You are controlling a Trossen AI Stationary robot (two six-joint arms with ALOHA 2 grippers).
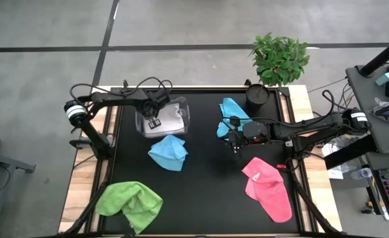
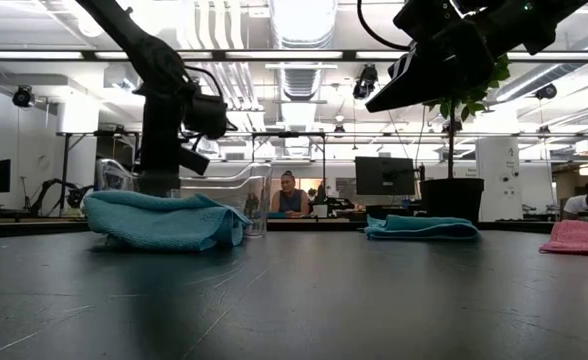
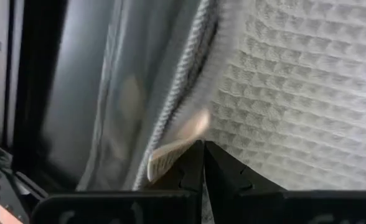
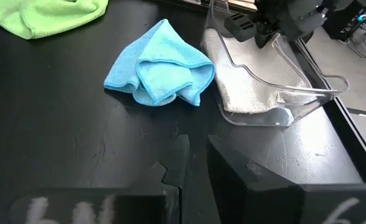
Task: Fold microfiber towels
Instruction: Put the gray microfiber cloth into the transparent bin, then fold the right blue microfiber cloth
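Grey-white waffle towel (image 3: pixel 295 93) in clear tub (image 1: pixel 181 114): soft, light, limp, so grab hem/corner; left gripper (image 3: pixel 203 163) is closed at its edge, right gripper (image 1: pixel 235 140) nearly closed, empty, mid-table.

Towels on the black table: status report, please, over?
Left gripper shut, down in clear tub on white towel. Right gripper nearly shut, empty, above the table beside a blue towel. Second blue, green, pink lie crumpled. Nothing blocking.

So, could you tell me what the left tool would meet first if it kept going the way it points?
The left tool, shut, is aimed into the clear tub; it would likely meet the white towel first, though depth is unclear.
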